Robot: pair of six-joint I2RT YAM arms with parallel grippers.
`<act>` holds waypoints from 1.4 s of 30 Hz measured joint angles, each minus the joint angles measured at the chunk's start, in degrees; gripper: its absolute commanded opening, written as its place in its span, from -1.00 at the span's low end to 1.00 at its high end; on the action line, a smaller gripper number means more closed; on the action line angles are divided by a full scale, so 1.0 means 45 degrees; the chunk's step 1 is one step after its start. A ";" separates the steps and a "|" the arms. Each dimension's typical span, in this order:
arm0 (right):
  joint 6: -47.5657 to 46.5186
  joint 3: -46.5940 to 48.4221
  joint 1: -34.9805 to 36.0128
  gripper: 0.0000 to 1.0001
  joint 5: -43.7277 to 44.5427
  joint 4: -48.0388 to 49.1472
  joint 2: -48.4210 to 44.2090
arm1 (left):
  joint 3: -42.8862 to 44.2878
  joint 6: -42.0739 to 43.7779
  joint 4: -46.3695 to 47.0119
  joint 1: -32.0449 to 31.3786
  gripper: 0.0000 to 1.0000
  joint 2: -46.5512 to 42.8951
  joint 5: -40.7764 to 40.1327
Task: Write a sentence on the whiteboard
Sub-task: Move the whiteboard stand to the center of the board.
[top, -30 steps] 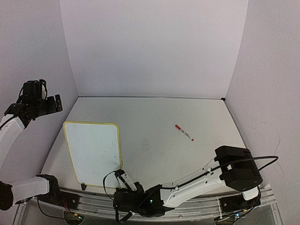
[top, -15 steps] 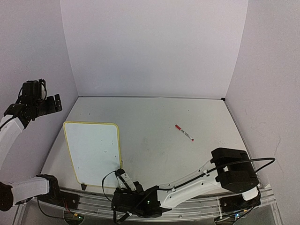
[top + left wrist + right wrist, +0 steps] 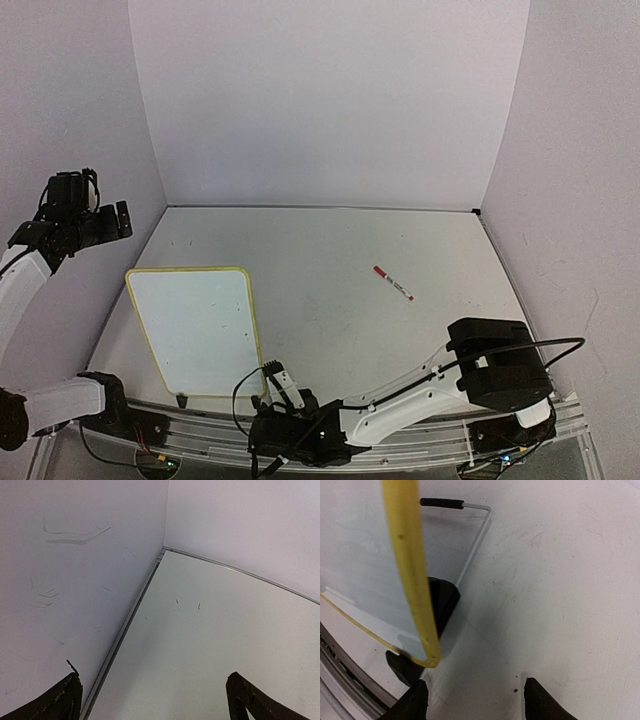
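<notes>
A: Right gripper (image 3: 477, 705), what state?
B: Spread apart, nothing between the fingers. It sits low over the table (image 3: 560, 580) at the near edge, and its arm (image 3: 400, 402) stretches leftward across the front.
A: And the board (image 3: 355, 555)?
B: Just ahead of that gripper. The yellow rim (image 3: 409, 570) runs edge-on down the wrist view, and its bottom corner ends just above one fingertip (image 3: 417, 700). I cannot tell whether they touch.
A: Lying flat?
B: No, tilted up. A black foot (image 3: 442, 597) sits under it, and a thin wire prop (image 3: 475, 535) with a black-tipped end shows beyond the rim. From above, the board stands at the table's near left, its near right corner beside the gripper. Its face shows plain white.
A: Left gripper (image 3: 152, 695)?
B: Wide open too, and empty. It is raised high beside the left wall (image 3: 75, 580), well apart from the board. Its camera looks down at the table's far left corner, and the wall there carries a few dark scuffs.
A: Anything else?
B: A marker (image 3: 393, 283) with a red end lies on the table right of centre, well apart from the board and both grippers.
</notes>
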 measured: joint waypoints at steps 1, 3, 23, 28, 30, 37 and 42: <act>-0.0003 -0.0091 -0.0050 0.19 0.0050 -0.0107 0.0000 | 0.0000 0.0000 0.0000 0.0000 0.99 0.0000 -0.0006; -0.0188 -0.0204 -0.0130 0.16 0.0079 -0.0098 0.0000 | 0.0000 0.0000 0.0000 0.0000 0.99 0.0000 -0.0006; -0.3108 -0.0465 0.0240 0.08 -0.1242 0.2631 -0.0309 | 0.0000 0.0000 0.0000 0.0000 0.99 0.0000 -0.0001; -0.2902 0.0339 -0.0013 0.01 -0.1259 0.2362 -0.0136 | 0.0000 0.0000 0.0000 0.0000 0.99 0.0000 0.0004; -0.2838 0.0532 -0.0109 -0.04 -0.1255 0.2253 -0.0016 | 0.0000 0.0000 0.0000 0.0000 0.99 0.0000 0.0004; -0.2481 0.0857 -0.0139 -0.16 -0.1225 0.1660 0.0393 | 0.0000 0.0000 0.0000 0.0000 0.99 0.0000 -0.0001; -0.2225 0.0969 -0.0194 -0.26 -0.1105 0.1045 0.0461 | 0.0000 0.0000 0.0000 0.0000 0.99 0.0000 0.0002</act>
